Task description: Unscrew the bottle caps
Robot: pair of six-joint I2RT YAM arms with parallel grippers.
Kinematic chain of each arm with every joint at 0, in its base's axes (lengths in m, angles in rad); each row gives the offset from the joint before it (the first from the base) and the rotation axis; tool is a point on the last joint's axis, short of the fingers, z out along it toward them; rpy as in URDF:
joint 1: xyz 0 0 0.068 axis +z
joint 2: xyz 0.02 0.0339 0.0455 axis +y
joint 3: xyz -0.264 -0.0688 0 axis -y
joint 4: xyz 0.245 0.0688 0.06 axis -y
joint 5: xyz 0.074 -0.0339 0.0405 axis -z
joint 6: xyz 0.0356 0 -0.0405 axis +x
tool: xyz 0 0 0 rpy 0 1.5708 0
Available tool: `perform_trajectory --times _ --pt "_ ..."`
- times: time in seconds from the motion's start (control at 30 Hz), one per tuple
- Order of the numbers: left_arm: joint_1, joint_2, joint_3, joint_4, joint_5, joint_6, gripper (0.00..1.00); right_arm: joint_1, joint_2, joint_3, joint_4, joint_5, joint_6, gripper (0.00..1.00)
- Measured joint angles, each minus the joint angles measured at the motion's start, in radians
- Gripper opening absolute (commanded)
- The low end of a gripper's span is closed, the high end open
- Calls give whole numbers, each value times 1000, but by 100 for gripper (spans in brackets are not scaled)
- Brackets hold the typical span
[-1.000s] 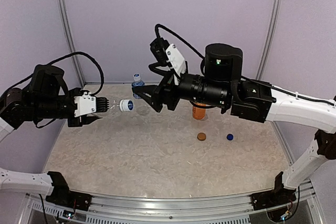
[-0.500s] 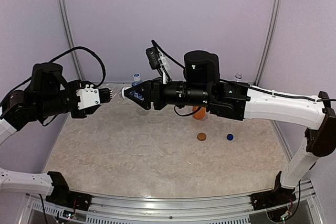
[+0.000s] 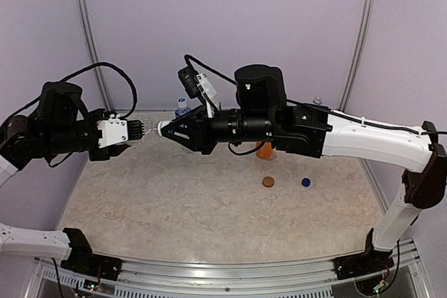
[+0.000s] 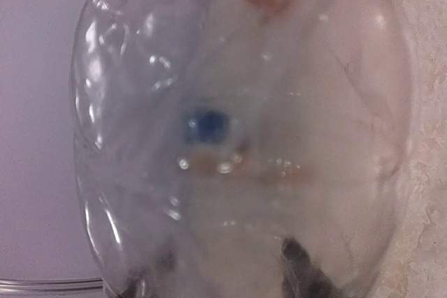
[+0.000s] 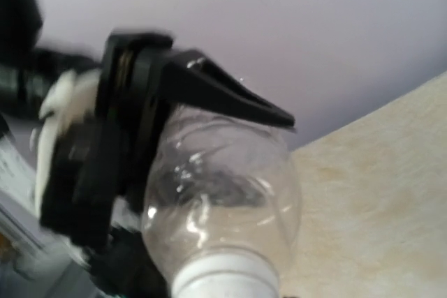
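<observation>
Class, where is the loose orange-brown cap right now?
Top view: the orange-brown cap lies right of centre on the table, just left of the loose blue cap and in front of the orange bottle.

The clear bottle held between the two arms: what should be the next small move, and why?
Probably rotate the right pincer to turn the white cap loose. It appears closed on that cap, and the left pincer holds the clear bottle level in the air.

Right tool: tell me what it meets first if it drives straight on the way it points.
The whitish cap, which sits between its fingers. The right tool points left at the clear bottle, which the left tool holds; beyond the cap lies the bottle's body.
</observation>
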Motion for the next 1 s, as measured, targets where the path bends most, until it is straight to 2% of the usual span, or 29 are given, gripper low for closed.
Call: perform_trajectory --times 0.13,0.33,0.5,0.63,0.8,0.9,1.0 --pt "6 9 85 -219 137 -33 22 112 -17 16 -100 138 -332 0" --pt "-4 24 148 -478 385 -39 19 368 -35 -26 -123 553 -1005 0" --pt "-8 60 150 -527 426 -32 18 456 -29 -153 70 822 -1620 0" --pt "-5 76 150 -530 415 -41 18 467 -18 -265 314 915 -2057 0" --pt "-4 62 150 -528 421 -43 18 483 -5 -282 406 945 -2283 0" --pt "-3 59 150 -531 425 -42 18 488 -5 -278 391 940 -2286 0" --pt "-1 58 147 -546 429 -42 17 488 -5 -252 325 916 -2214 0"
